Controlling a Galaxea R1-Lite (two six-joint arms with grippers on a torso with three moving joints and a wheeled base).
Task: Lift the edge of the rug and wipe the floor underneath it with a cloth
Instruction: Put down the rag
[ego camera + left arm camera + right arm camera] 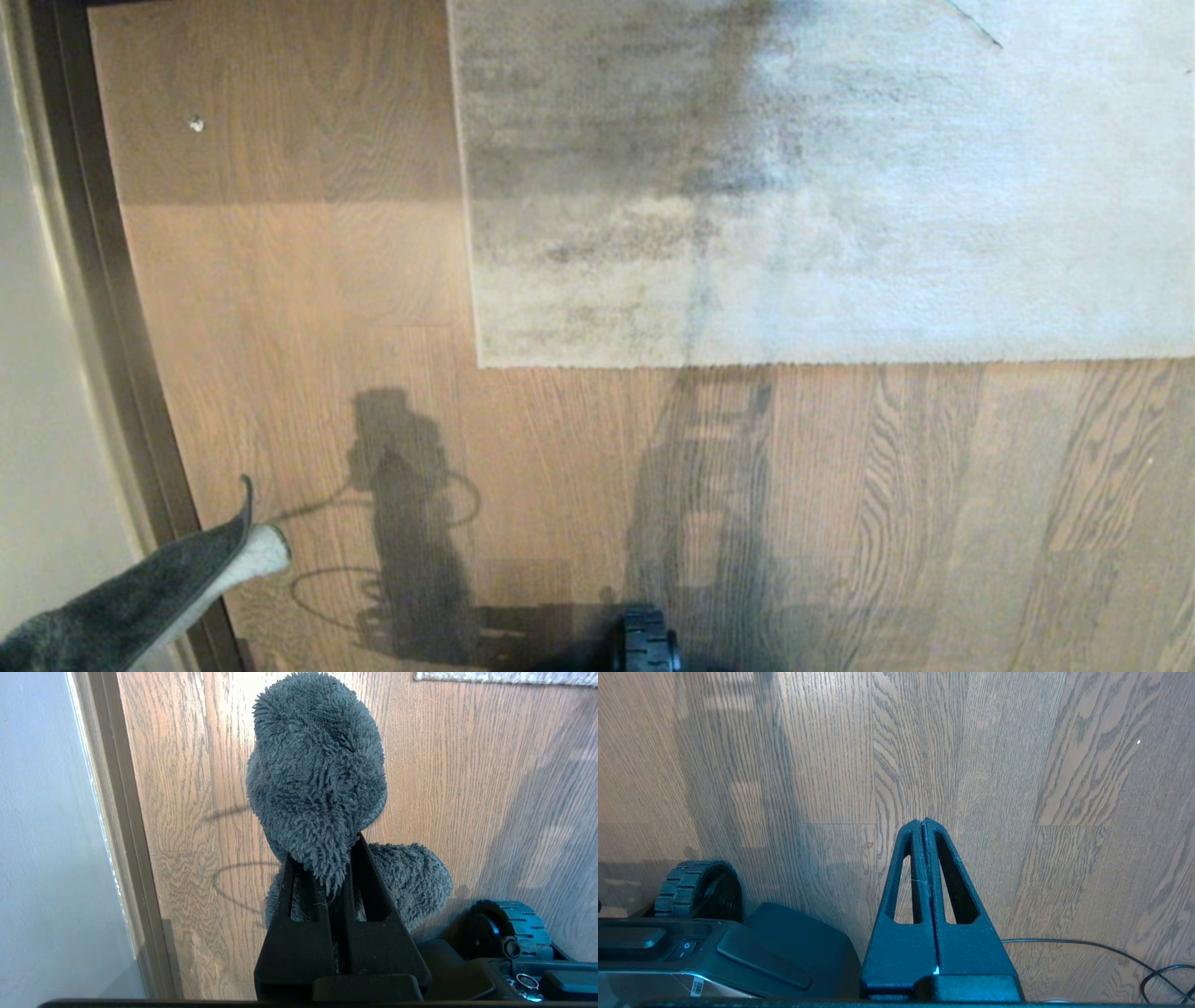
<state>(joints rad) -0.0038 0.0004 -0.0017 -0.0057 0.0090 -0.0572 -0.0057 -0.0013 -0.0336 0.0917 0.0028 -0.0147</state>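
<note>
The grey-beige rug [822, 187] lies flat on the brown wood-grain floor [327, 308], its near edge [840, 362] and left corner [481, 364] straight ahead of me. A strip of that rug [504, 676] shows far off in the left wrist view. My left gripper [322, 851] is shut on the fuzzy dark grey cloth [317, 770], which bunches up past the fingertips above the floor [187, 788]. In the head view the cloth [140, 588] pokes in at the lower left, white underside showing. My right gripper [923, 822] is shut and holds nothing, hanging over bare floor [971, 742].
A dark baseboard [103, 308] and pale wall [37, 373] run along the left. My base and its wheel [644, 642] sit at the bottom centre; the wheel [698, 889] also shows by the right gripper. A black cable [1111, 949] lies on the floor. A small white speck [196, 123] lies far left.
</note>
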